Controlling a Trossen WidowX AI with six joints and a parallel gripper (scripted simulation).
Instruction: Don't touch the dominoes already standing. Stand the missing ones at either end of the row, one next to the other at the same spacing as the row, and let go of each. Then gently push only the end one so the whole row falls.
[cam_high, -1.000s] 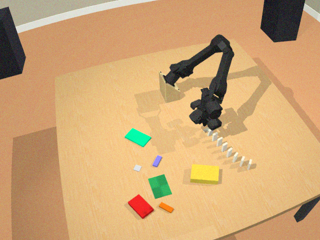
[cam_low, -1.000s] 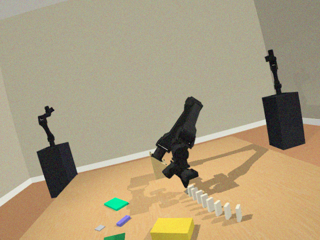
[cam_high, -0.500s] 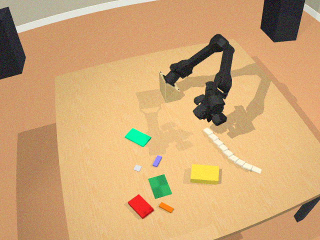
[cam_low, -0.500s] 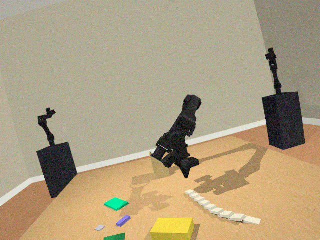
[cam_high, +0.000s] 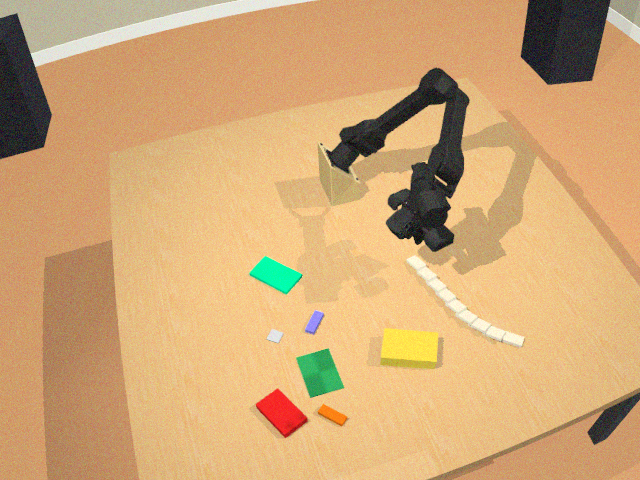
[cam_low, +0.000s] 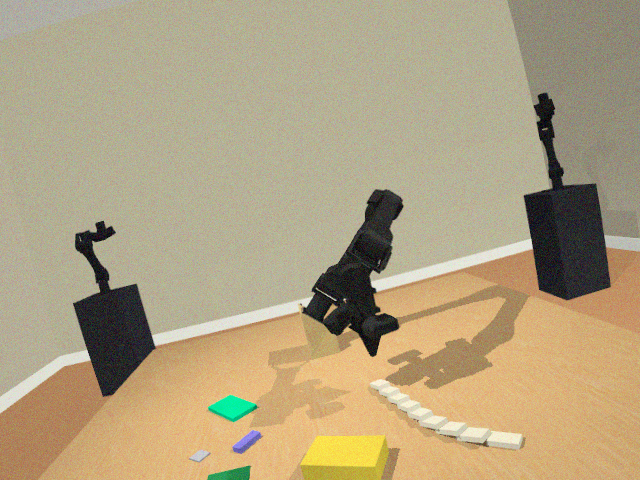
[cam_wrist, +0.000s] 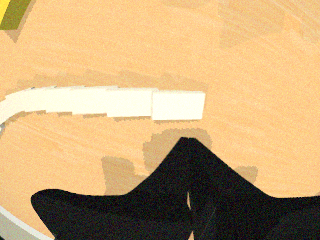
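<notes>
The white dominoes all lie toppled in one curved line, each leaning on or overlapping its neighbour. The end domino nearest the arm (cam_high: 415, 262) (cam_low: 379, 384) (cam_wrist: 178, 105) lies down, and the domino at the other end (cam_high: 513, 339) (cam_low: 505, 439) lies flat too. No domino stands upright in any view. My gripper (cam_high: 417, 241) (cam_low: 373, 353) (cam_wrist: 186, 144) is shut and empty, its fingertips together. It hangs above the table just beside the near end of the line, apart from the dominoes in the wrist view.
A yellow block (cam_high: 409, 348) (cam_low: 343, 452) lies beside the line. Farther off lie a teal plate (cam_high: 276, 274), a purple bar (cam_high: 314, 322), a small grey tile (cam_high: 275, 335), a green square (cam_high: 320, 373), a red block (cam_high: 281, 411) and an orange bar (cam_high: 332, 414). A tan panel (cam_high: 338, 183) stands by the arm's base.
</notes>
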